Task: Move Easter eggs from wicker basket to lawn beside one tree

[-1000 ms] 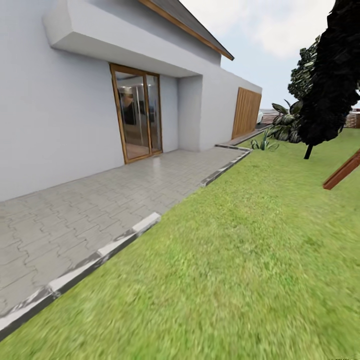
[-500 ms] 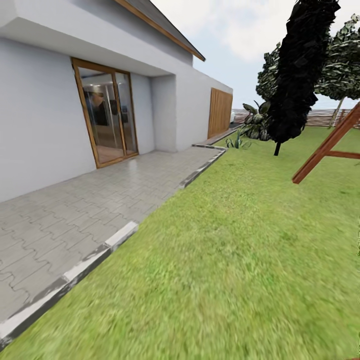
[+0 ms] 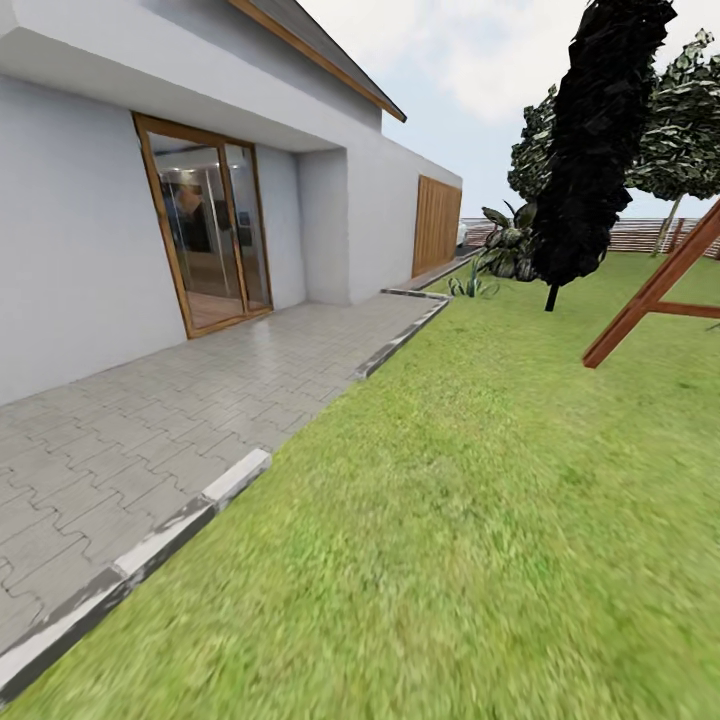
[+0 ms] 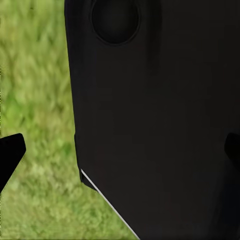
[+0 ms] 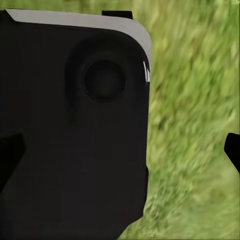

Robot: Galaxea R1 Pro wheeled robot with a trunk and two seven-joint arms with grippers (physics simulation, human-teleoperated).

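**Camera swings right along the house; basket and eggs yet to be found**

Since a second ago the head view has panned right: the glass door (image 3: 205, 235) has slid toward the left of the picture, and the black columnar tree (image 3: 595, 150) and a slanted red-brown wooden frame (image 3: 655, 290) have come further in. That is the robot turning, not the things moving. Over the last half second the shift has been slight.

Ahead lies the lawn (image 3: 470, 520), bordered at the left by a paved terrace (image 3: 150, 420) with a pale kerb (image 3: 190, 515). The grey house (image 3: 80, 250) runs back to a slatted wooden panel (image 3: 437, 228). Behind the black tree stands a leafy tree (image 3: 690, 120) with a thin pale trunk, near the fence (image 3: 635, 235). I see no basket or eggs on the grass in view, so they must lie elsewhere in the garden.

Each wrist view looks down on grass past a dark part of the robot's own body. The left gripper (image 4: 120, 152) and right gripper (image 5: 120, 147) show dark fingertips at opposite edges of their pictures, so both seem spread wide and empty.

The step in hand, I judge, is searching. It is best done by turning slowly, so the grass does not blur, and sweeping further right past the wooden frame. The pale-trunked tree is worth remembering as a drop spot.
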